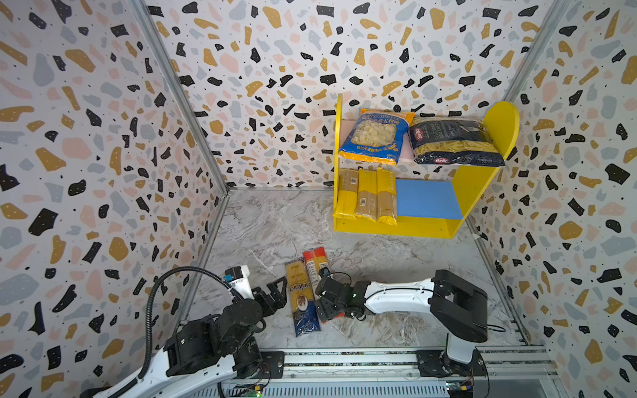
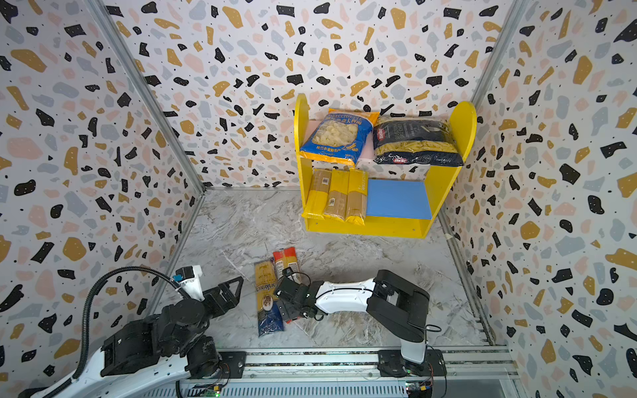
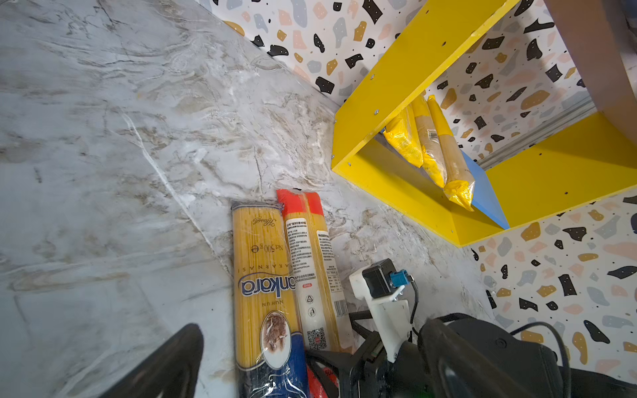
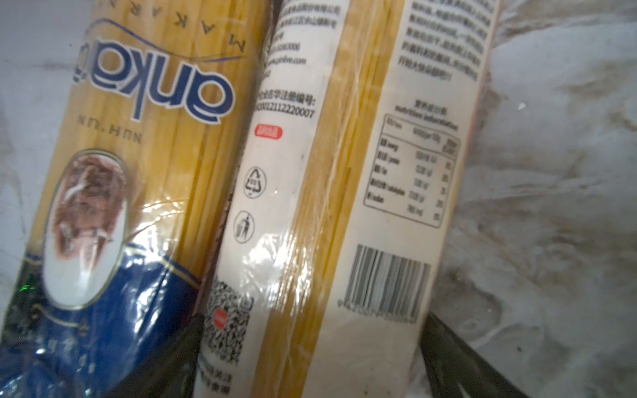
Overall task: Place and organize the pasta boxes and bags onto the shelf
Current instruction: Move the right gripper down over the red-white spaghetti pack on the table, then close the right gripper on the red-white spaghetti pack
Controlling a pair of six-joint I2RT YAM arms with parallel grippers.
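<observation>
Shelf (image 1: 503, 124) (image 2: 463, 124) stands at the back right of the marble worktop (image 1: 258, 224), against the terrazzo wall. On its pink upper board (image 1: 405, 151): blue-orange orecchiette bag (image 1: 375, 136) (image 2: 336, 136) on the left, navy Barilla penne bag (image 1: 451, 141) (image 2: 413, 141) on the right, side by side, both overhanging the front edge a little. On the blue lower board (image 1: 427, 198): three yellow spaghetti packs (image 1: 367, 194) (image 2: 339, 194) (image 3: 431, 151) packed together at the left end, front ends sticking out past the board; the right part of the board is bare. Two packs not shelved, lying flat on the worktop near the front, side by side and touching: Ankara spaghetti pack (image 1: 301, 296) (image 2: 267, 299) (image 3: 265, 275) (image 4: 138, 155) with the dark blue end toward the robot, and the red-ended spaghetti pack (image 1: 315, 265) (image 2: 286, 260) (image 3: 310, 248) (image 4: 344, 172) just to its right. Right gripper (image 1: 324, 298) (image 2: 286, 298) (image 4: 313, 318) is down low over the red-ended pack, jaws spread wide, fingers (image 4: 458, 361) one on each side of that pack, one in the seam against the Ankara pack, one on the worktop side; no squeeze visible, pack lies flat. Left gripper (image 1: 277, 294) (image 2: 231, 296) is released, jaws wide apart, empty, parked just left of the Ankara pack, not touching it.
</observation>
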